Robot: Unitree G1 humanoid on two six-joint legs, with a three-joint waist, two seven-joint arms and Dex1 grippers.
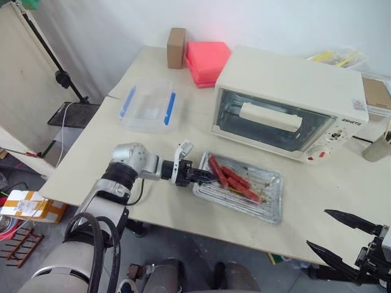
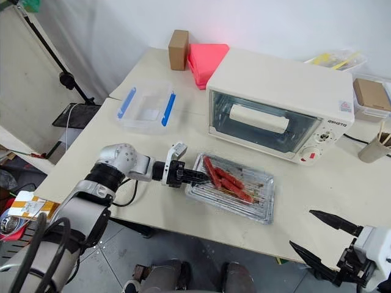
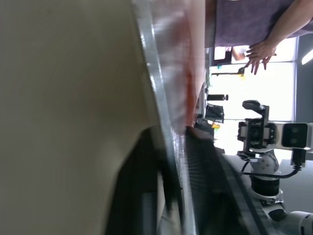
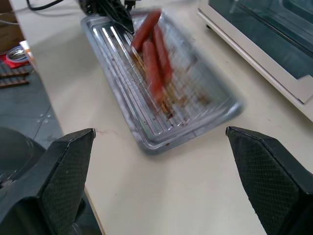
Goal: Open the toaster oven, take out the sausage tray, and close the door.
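The cream toaster oven [image 1: 287,79] stands at the back right of the table. Its glass door [image 1: 266,131] is closed, with the bar handle [image 1: 270,116] across it. In front of it the silvery sausage tray [image 1: 269,213] lies flat on the table with three reddish sausages [image 1: 235,177] on its rack. My left gripper [image 1: 204,175] is at the tray's left rim [image 3: 166,112], reaching in from the left. My right gripper [image 1: 317,227] is open and empty, off the table's front right corner, well apart from the tray.
A clear plastic box with blue clips [image 1: 148,105] sits left of the oven. A brown box [image 1: 176,47] and a pink stack [image 1: 206,61] lie behind it. A cup [image 1: 376,146] stands at the right edge. A person's hand [image 3: 259,49] shows beyond the table.
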